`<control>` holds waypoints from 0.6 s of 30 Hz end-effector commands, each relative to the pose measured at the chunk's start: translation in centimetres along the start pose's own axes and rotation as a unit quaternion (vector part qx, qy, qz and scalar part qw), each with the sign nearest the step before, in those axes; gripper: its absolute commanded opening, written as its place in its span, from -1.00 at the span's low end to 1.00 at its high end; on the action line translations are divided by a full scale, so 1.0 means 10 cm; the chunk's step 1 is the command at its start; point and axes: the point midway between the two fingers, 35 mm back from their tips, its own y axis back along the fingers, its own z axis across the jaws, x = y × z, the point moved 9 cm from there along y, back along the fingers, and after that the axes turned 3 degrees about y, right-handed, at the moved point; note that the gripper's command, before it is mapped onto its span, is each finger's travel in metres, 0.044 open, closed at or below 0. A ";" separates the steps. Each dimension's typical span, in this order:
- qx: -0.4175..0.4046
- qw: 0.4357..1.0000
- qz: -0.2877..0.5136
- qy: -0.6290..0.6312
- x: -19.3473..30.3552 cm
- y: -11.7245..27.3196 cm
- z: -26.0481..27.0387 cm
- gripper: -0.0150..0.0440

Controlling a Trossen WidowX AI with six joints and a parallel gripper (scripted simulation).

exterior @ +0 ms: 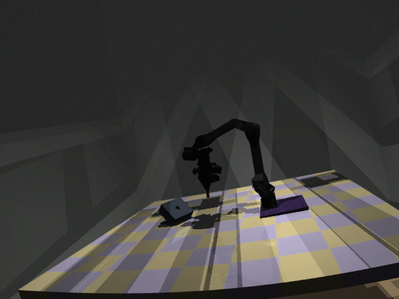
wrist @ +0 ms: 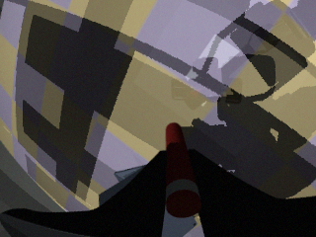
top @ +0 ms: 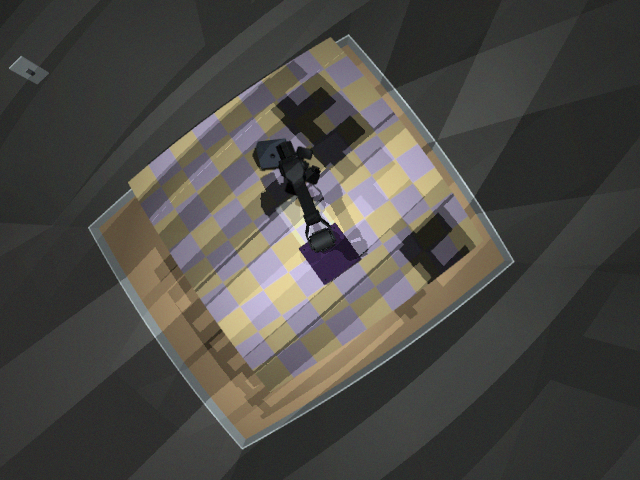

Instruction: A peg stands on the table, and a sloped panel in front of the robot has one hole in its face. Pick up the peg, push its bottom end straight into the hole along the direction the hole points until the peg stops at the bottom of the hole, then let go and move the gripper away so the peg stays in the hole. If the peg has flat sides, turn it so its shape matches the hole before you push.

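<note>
My gripper point(exterior: 207, 190) point(wrist: 177, 156) is shut on a red peg point(exterior: 207, 194) point(wrist: 179, 170), which looks round and has a grey band near its upper end. The peg hangs nearly upright in the exterior view, with its lower end above the table. The blue-grey sloped panel point(top: 263, 157) point(exterior: 182, 215) point(wrist: 111, 195) stands beside the gripper, to its left in the top and exterior views. Its hole point(top: 272, 155) point(exterior: 177, 207) is a small dark spot in the tilted face. The peg is clear of the panel. In the top view the arm hides the fingertips and the peg.
The arm rises from a purple base plate point(top: 328, 268) point(exterior: 290, 205) on the checkered table point(top: 273, 293) point(exterior: 291, 246). Dark shadows of the arm and other shapes fall across the table. A pale plate with a dark slot point(top: 19, 64) lies far off, outside the table.
</note>
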 end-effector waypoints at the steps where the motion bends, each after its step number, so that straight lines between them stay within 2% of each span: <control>1: -0.010 1.000 0.000 0.016 0.03 0.00 -0.03 -0.49; 18: -0.055 0.995 0.008 0.077 0.22 0.03 -0.12 -0.49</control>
